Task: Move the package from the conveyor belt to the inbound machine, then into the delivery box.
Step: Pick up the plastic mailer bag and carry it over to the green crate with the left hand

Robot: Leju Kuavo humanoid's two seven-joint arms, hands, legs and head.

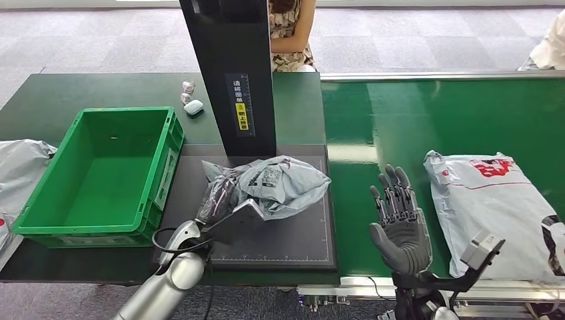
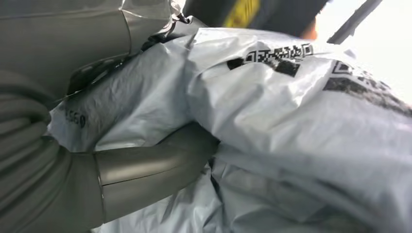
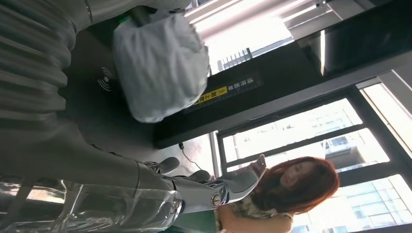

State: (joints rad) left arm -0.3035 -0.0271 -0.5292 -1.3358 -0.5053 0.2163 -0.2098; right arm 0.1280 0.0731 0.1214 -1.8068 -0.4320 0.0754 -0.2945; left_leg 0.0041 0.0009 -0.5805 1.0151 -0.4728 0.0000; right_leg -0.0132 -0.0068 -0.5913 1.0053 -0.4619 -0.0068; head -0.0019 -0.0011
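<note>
Fingers (image 1: 214,200) of the left hand (image 1: 216,207) curl into the grey package (image 1: 270,185), gripping its near-left corner; right hand (image 1: 398,220) hangs spread and holding nothing over the conveyor belt (image 1: 400,127). Package is held above the inbound machine (image 1: 300,240) platform, below the black scanner column (image 1: 230,73). Judgement: lift high enough to get over the crate wall, keeping the slack film bunched so it cannot slip. Green delivery box (image 1: 46,227), just left, holds nothing visible. Second white package (image 1: 493,207) waits on the belt.

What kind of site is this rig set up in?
Probably a parcel-sorting demo cell indoors: a green conveyor belt carrying a white poly mailer, a black scanning platform with a crumpled grey plastic package held above it, and a green plastic crate.
</note>
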